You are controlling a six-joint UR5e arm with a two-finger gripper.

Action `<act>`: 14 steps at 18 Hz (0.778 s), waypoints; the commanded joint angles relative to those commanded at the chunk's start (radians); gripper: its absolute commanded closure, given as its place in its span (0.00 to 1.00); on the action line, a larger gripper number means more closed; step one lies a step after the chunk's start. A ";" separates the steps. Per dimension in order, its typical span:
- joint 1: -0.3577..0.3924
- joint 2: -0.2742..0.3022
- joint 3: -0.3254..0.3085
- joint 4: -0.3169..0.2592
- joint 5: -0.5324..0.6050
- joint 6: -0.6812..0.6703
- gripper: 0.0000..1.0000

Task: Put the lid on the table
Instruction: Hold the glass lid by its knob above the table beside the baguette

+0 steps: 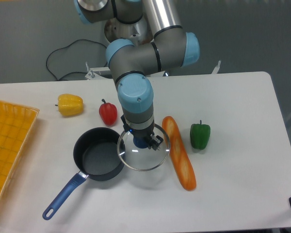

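Observation:
The lid (143, 155) is a clear glass disc with a thin silver rim and a blue centre knob. It hangs between the dark saucepan (98, 154) and the orange baguette (179, 153), its left edge overlapping the pan's rim. My gripper (144, 141) points straight down from above and is shut on the lid's knob. A faint shadow lies on the white table (233, 107) below the lid, so the lid seems well raised. The arm hides the fingertips in part.
A yellow pepper (70, 104) and a red pepper (108, 112) lie behind the pan. A green pepper (200, 135) stands right of the baguette. A yellow mesh tray (7, 145) fills the left edge. The pan's blue handle (64, 196) points front left.

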 joint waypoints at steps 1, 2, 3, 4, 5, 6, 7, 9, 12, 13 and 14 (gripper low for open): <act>0.000 0.000 -0.002 0.000 -0.002 0.000 0.44; 0.000 0.000 -0.002 0.002 -0.002 0.000 0.44; 0.000 0.000 0.003 0.002 -0.003 0.000 0.44; 0.000 -0.002 0.008 0.002 -0.003 0.000 0.44; 0.000 -0.002 0.011 0.002 -0.005 0.000 0.44; 0.000 -0.002 0.011 0.002 -0.006 0.000 0.44; 0.000 -0.002 0.012 0.002 -0.006 0.000 0.44; 0.012 0.002 0.015 0.003 -0.006 0.003 0.44; 0.035 0.014 0.031 -0.002 -0.005 0.073 0.44; 0.043 0.020 0.031 -0.005 -0.005 0.090 0.44; 0.049 0.023 0.031 -0.008 -0.005 0.104 0.44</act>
